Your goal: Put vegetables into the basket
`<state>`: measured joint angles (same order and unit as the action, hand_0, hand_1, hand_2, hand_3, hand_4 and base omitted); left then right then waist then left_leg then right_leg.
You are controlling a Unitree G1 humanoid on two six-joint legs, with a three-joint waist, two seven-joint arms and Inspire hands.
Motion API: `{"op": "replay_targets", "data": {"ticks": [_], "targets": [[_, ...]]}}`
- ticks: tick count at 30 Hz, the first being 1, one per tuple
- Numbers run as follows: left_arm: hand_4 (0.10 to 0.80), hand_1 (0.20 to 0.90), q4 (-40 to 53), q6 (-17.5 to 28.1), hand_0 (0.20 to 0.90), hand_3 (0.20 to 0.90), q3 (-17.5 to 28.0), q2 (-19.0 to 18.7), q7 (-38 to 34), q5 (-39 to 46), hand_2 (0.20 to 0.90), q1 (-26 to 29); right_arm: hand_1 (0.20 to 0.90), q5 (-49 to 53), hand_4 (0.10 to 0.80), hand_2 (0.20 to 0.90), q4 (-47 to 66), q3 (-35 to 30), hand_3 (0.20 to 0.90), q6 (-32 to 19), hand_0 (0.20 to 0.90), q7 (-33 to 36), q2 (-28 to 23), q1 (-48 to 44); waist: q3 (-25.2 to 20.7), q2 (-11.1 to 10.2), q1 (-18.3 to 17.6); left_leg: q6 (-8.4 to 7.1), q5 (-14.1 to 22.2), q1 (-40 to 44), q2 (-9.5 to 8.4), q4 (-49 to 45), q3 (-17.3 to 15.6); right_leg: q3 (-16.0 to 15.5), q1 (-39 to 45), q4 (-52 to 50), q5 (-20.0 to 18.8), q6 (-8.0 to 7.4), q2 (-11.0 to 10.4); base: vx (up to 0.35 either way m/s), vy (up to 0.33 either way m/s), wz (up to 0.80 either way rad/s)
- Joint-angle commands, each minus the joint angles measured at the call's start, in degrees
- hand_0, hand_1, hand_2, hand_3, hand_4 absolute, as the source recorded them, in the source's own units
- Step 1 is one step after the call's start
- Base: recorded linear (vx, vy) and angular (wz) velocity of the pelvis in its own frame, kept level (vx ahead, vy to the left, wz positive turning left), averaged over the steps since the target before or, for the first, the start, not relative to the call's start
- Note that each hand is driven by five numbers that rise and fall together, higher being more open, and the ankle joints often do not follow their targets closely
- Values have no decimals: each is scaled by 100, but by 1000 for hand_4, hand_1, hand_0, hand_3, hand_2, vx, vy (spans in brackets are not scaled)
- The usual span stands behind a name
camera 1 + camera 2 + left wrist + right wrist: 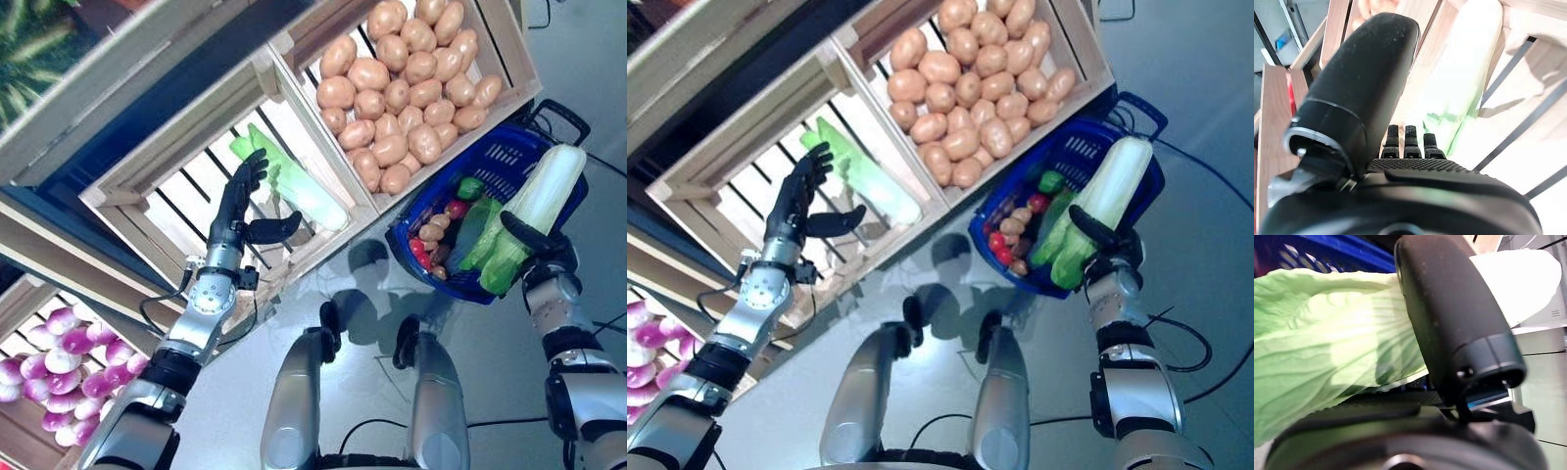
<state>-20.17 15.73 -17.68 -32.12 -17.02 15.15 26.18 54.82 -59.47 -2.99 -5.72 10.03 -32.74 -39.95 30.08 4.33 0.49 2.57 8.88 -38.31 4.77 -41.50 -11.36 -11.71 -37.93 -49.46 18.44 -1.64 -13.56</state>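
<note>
My right hand (539, 245) is shut on a long green-and-white cabbage (534, 211), thumb across it, held over the near rim of the blue basket (490, 157); the right wrist view shows the thumb (1449, 318) pressed on its leaves (1327, 342). The basket holds a green pepper (471, 187), red and brown vegetables. My left hand (238, 206) is open, fingers straight, reaching into a slatted wooden crate (186, 186) beside a second cabbage (294, 181), not touching it as far as I can see; the same cabbage (1464, 83) shows past the fingers in the left wrist view.
A crate of potatoes (402, 78) stands beside the cabbage crate, just behind the basket. Purple onions (59, 362) fill a lower crate at the left. Grey floor lies in front of the crates and the basket.
</note>
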Motion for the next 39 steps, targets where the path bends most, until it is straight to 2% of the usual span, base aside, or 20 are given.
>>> {"op": "replay_targets", "data": {"ticks": [1, 3, 9, 14, 16, 19, 21, 23, 26, 28, 30, 32, 35, 36, 39], "targets": [[800, 900, 764, 718, 900, 900, 264, -89, -589, -423, 900, 434, 900, -248, 800, 900, 175, 61, 900, -790, 900, 396, -653, -366, -29, 74, -97, 42, 1199, 131, -23, -1045, -183, -416, 110, -131, -73, 393, 76, -6, 7, 5], [800, 900, 741, 670, 900, 900, 230, -110, -725, -555, 900, 478, 900, -357, 800, 900, 230, 78, 900, -775, 900, 603, -599, -475, -29, 80, -90, 115, 1264, -118, -7, -1334, -209, -380, -168, -442, -15, 423, 0, -40, 12, 3], [800, 900, 542, 562, 900, 900, 75, -252, -1239, -1204, 900, 553, 900, -211, 800, 900, 263, 163, 900, -745, 900, 875, -454, -707, -29, 99, -50, 129, 1479, -490, -15, -1829, -156, -287, -580, -934, 164, 425, -45, -3, 6, 0], [800, 900, 451, 460, 900, 900, 59, -324, -1520, -1302, 900, 558, 900, -493, 800, 900, 411, 195, 900, -831, 900, 1152, -381, -739, -29, 160, -64, 74, 1552, -516, -26, -1896, -157, -195, -651, -1013, 216, 392, -31, 28, 44, 1], [800, 900, 365, 295, 900, 900, 64, -321, -1569, -1317, 900, 637, 900, -466, 800, 900, 590, 289, 900, -1045, 900, 1068, -356, -825, -29, 176, -81, 92, 1565, -651, -9, -2011, -184, -161, -823, -1149, 228, 418, -59, -26, 39, -1], [800, 900, 264, 289, 900, 900, 106, -362, -1612, -1352, 900, 645, 900, -129, 800, 900, 919, 272, 900, -1325, 900, 747, -283, -804, -29, 184, -106, 71, 1550, -617, -8, -1953, -205, -134, -825, -1124, 216, 401, -59, 7, 16, 0], [800, 900, 247, 347, 900, 900, 133, -424, -1784, -1780, 900, 615, 900, 295, 800, 900, 1353, 217, 900, -1571, 900, 133, -113, -646, -29, 192, -153, 40, 1498, -552, -3, -1857, -233, -90, -799, -1059, 189, 384, -32, 28, 54, 0], [800, 900, 285, 259, 900, 900, 142, -528, -1918, -2087, 900, 626, 900, 628, 800, 900, 1624, 150, 900, -1631, 900, -186, -30, -491, -29, 197, -188, 10, 1443, -495, 10, -1784, -264, -64, -768, -998, 165, 373, -12, 26, 40, 0], [800, 900, 203, -71, 900, 900, 136, -792, -2163, -2817, 900, 719, 900, 1059, 800, 900, 2070, 116, 900, -1868, 900, -1028, 130, -262, -29, 207, -262, -25, 1342, -364, 49, -1625, -324, 9, -688, -865, 110, 347, 41, 29, 38, -3], [800, 900, 139, -238, 900, 900, 80, -974, -2244, -3203, 900, 812, 900, 1206, 800, 900, 2278, 120, 900, -1829, 900, -1199, 142, -202, -29, 200, -286, -39, 1300, -344, 69, -1597, -346, 28, -682, -837, 94, 343, 51, 11, 20, -8], [800, 900, 43, -597, 900, 900, -138, -1431, -2287, -4016, 900, 1013, 900, 1483, 800, 900, 2754, 176, 900, -1776, 900, -1664, 200, -55, -29, 209, -366, -82, 1209, -250, 109, -1458, -402, 76, -625, -712, 40, 304, 94, 16, 26, -13], [800, 900, -26, -796, 900, 900, -325, -1702, -2288, -4269, 900, 1202, 900, 1457, 800, 900, 2983, 276, 900, -1658, 900, -1955, 201, -33, -29, 223, -417, -102, 1161, -224, 146, -1391, -451, 115, -632, -651, 10, 293, 111, 3, 30, -14], [800, 900, -121, -949, 900, 900, -494, -1863, -2238, -4599, 900, 1369, 900, 1589, 800, 900, 3176, 377, 900, -1528, 900, -2331, 185, -58, -29, 233, -452, -109, 1119, -249, 181, -1371, -511, 159, -694, -638, -10, 292, 125, -14, 26, -7], [800, 900, -240, -984, 900, 900, -677, -2003, -2178, -4711, 900, 1525, 900, 1677, 800, 900, 3354, 486, 900, -1492, 900, -2647, 170, -82, -29, 241, -488, -121, 1081, -253, 210, -1342, -558, 196, -728, -621, -25, 296, 140, -10, 29, -9], [800, 900, -418, -1108, 900, 900, -960, -2082, -1964, -4845, 900, 1776, 900, 1808, 800, 900, 3525, 619, 900, -1386, 900, -2927, 201, -119, -29, 246, -538, -128, 1066, -269, 264, -1345, -618, 251, -778, -613, -50, 287, 164, -13, 21, -12]]}}
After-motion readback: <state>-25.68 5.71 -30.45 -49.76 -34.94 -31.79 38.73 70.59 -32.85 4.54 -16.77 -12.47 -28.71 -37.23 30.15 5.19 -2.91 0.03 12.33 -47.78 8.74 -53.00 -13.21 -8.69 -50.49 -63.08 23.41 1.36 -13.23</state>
